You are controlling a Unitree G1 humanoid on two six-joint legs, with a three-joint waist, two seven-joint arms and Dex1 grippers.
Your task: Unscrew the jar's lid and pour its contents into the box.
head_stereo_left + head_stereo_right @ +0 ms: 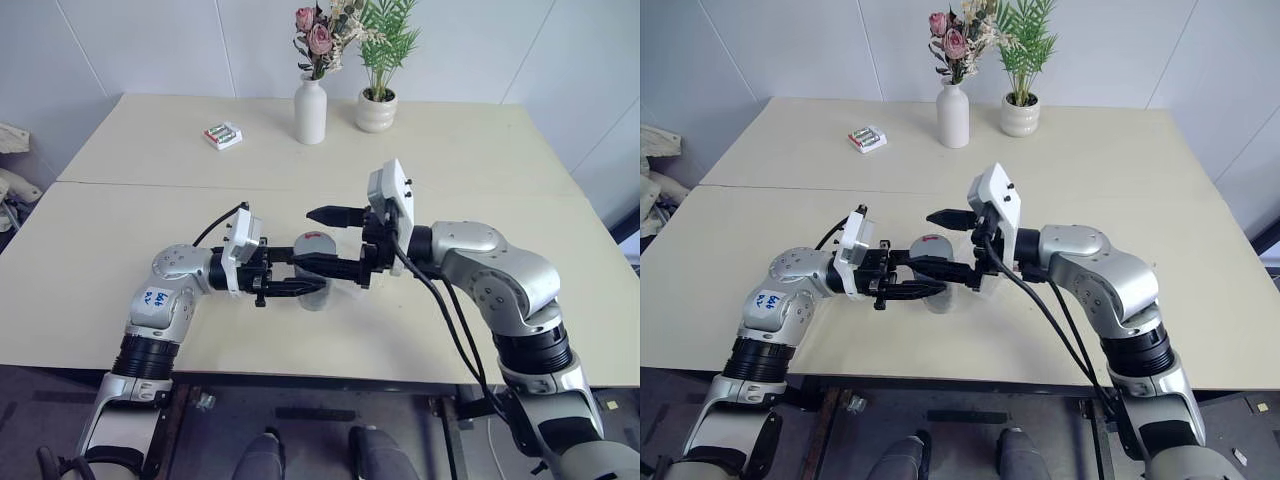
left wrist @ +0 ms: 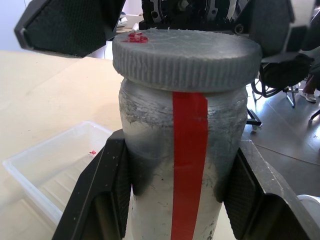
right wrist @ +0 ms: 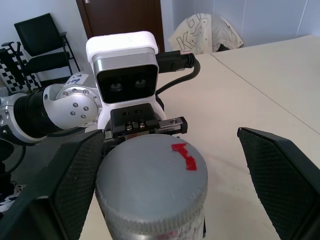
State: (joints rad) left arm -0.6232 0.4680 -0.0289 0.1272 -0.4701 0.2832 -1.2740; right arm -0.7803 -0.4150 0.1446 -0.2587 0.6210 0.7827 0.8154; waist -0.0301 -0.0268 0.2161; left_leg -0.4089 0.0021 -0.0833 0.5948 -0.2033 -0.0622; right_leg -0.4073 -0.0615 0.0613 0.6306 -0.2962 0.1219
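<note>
A: Grey-clear plastic jar (image 2: pixel 182 165), red label strip down its side, is clamped at the body between the two fingers of the left hand (image 1: pixel 290 277), which is closed tight on it and pointing level toward the right hand. The jar is held upright above the counter (image 1: pixel 120 230), not resting on it as far as the head views show.

B: Lid (image 3: pixel 150 180)?

A: Grey ribbed cap, small red mark on top, fully seated on the jar. Right hand (image 1: pixel 322 240) is spread wide, one finger on each side of the lid, neither pad touching it. Nothing is gripped there yet.

B: Box (image 2: pixel 52 172)?

A: Clear shallow tray, seen in the left wrist view on the counter just beyond and below the left hand's fingers. It sits apart from the jar.

B: Risks from here?

A: Judgement only. (1) If the right hand closes off-centre on the lid, one finger lands first and pushes the jar sideways in the left hand's grip. (2) When the lid is turned, the smooth jar body may spin along with it between the left fingers, so the thread never breaks loose. (3) A closure set too low would catch the jar shoulder instead of the ribbed rim.
</note>
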